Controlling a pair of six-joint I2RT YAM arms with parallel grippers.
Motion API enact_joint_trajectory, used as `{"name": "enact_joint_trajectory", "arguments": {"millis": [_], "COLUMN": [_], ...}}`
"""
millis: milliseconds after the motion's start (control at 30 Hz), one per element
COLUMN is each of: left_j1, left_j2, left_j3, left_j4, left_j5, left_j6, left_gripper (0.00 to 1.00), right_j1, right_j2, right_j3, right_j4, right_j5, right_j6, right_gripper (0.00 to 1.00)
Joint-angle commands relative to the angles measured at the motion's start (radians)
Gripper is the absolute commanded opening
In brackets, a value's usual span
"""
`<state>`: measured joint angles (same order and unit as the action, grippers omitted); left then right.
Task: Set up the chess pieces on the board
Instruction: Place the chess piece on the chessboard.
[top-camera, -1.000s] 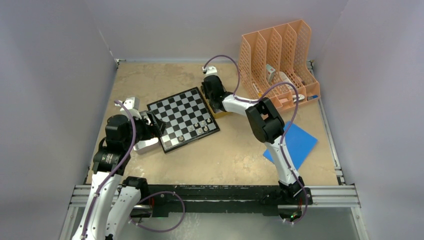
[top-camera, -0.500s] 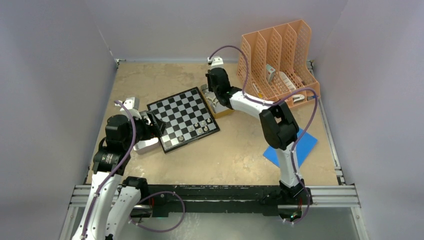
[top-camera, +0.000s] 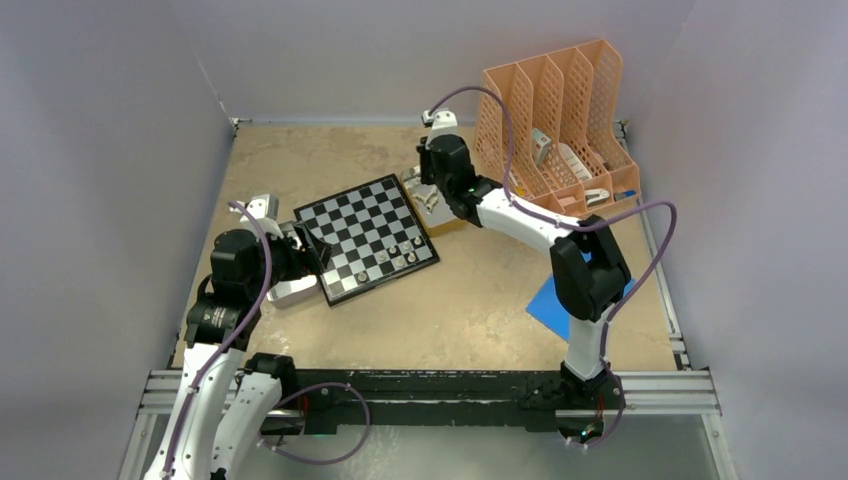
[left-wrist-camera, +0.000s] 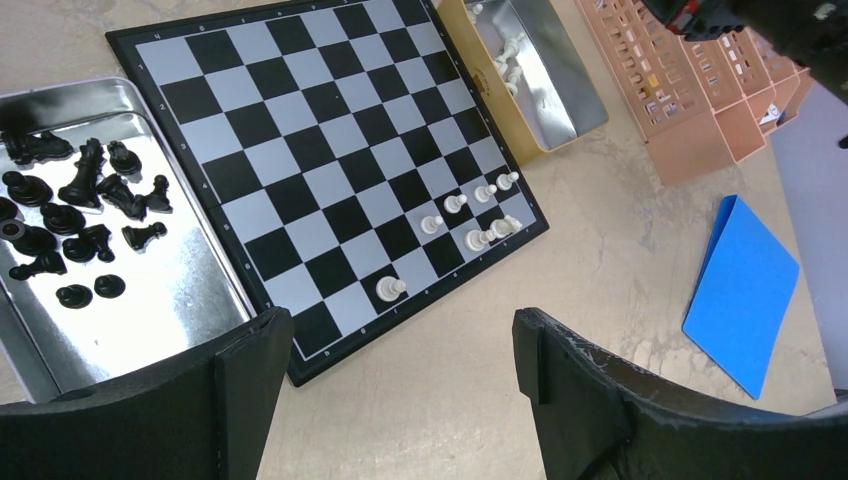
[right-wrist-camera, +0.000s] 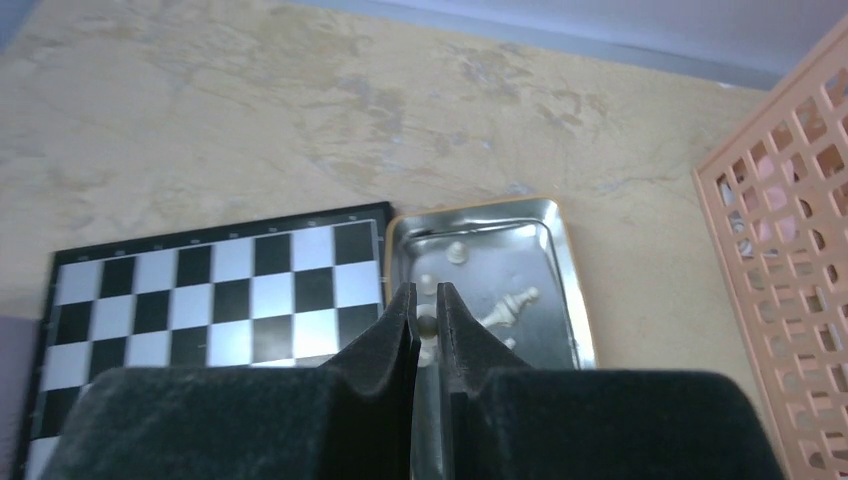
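The table (top-camera: 470, 300) is a mottled sandy tan, boxed in by plain grey-lilac walls (top-camera: 100, 150), with a metal rail (top-camera: 660, 390) along the near edge where the arms are bolted. The board (top-camera: 367, 236) lies flat and a little askew, left of the middle. A handful of pale pieces (left-wrist-camera: 470, 215) stand near its near-right corner, one more stands apart further left along the near edge, and the rest of its squares are bare. Touching the board's left side is a shiny metal tray (left-wrist-camera: 190, 290) with the black pieces (left-wrist-camera: 80, 210) lying loose in it. A gold-edged tray (right-wrist-camera: 575, 300) at the board's far right corner has more pale ones inside. An orange file rack (top-camera: 560, 110) stands at the back right, and a blue sheet (left-wrist-camera: 745, 290) lies flat on the right.

The left gripper (left-wrist-camera: 400, 335) hangs above the board's near-left edge, jaws spread wide and holding nothing. The right gripper (right-wrist-camera: 427, 300) is above the gold-edged tray with its jaws pressed nearly together. A small pale shape shows in the slit, but I can't tell whether it is pinched.
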<state>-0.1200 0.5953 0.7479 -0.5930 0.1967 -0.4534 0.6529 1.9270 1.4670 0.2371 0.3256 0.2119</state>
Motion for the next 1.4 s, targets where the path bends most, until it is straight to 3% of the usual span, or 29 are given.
{"name": "enact_joint_trajectory", "arguments": {"millis": [0,367,767,1367], "left_j1": [-0.003,-0.003,-0.003,-0.003], "left_j2": [-0.015,-0.04,-0.085,-0.094], "left_j3": [0.013,0.015,0.021,0.019], "left_j4": [0.028,0.025,0.009,0.005], "left_j5": [-0.011,-0.031,-0.098,-0.109], "left_j6": [-0.007,-0.01,-0.025,-0.03], "left_gripper": [0.81,0.81,0.81,0.82], "right_j1": [0.06,0.219,0.368,0.429], "right_j2": [-0.091,-0.163,-0.107,0.036], "right_j3": [-0.01,-0.112,-0.187,-0.18], "right_j4": [0.02,0.055,0.12,0.148], "right_j5": [-0.034,-0.034,0.036,0.107], "right_j6": [0.023,0.042,0.041,0.053], "right_gripper": [0.09,0.1,0.11,0.11]}}
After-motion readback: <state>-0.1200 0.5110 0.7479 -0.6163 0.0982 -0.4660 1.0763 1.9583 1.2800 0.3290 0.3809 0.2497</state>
